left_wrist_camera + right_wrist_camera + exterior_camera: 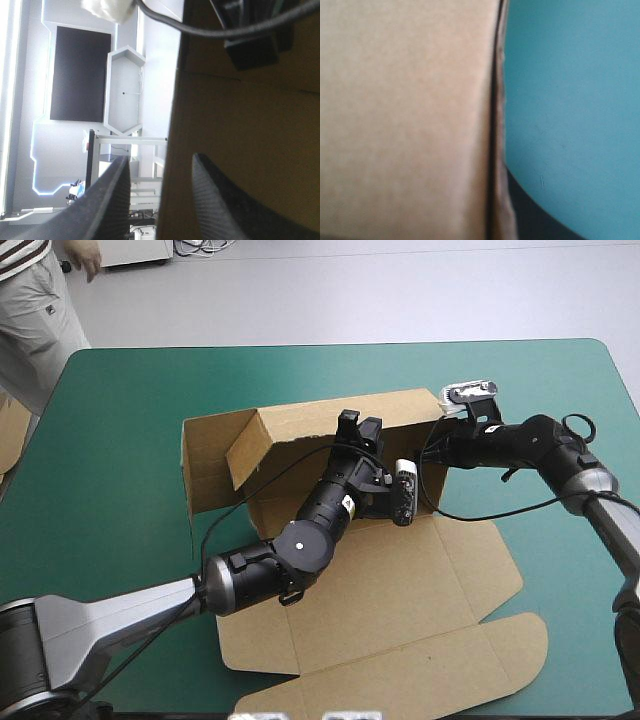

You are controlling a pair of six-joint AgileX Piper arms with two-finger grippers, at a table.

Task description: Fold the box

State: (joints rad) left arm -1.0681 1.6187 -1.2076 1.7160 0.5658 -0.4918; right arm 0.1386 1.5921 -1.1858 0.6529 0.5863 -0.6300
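Straddling the top edge of the far wall of the box (400,590) with the left pincer (160,159), black fingers (110,200) spread, one on each face of the board, a gap showing beside one. Cannot tell the state of the right pincer (440,445): set at the right end of that same wall, partly hidden by the board.

Resting near the middle of the bench (120,440) as a half-formed brown tray: far wall and left wall upright, a flap at the left corner leaning inward, lid panel with its tabs flat toward the near edge. Holding, within the raised walls, the left arm's wrist section above the floor panel.

Shown by the left wrist view alone: the board's edge end-on between the fingers. By the right wrist view alone: a brown face close up beside teal-green cover (570,100). By the high view alone: more board (8,435) at the bench's left edge.
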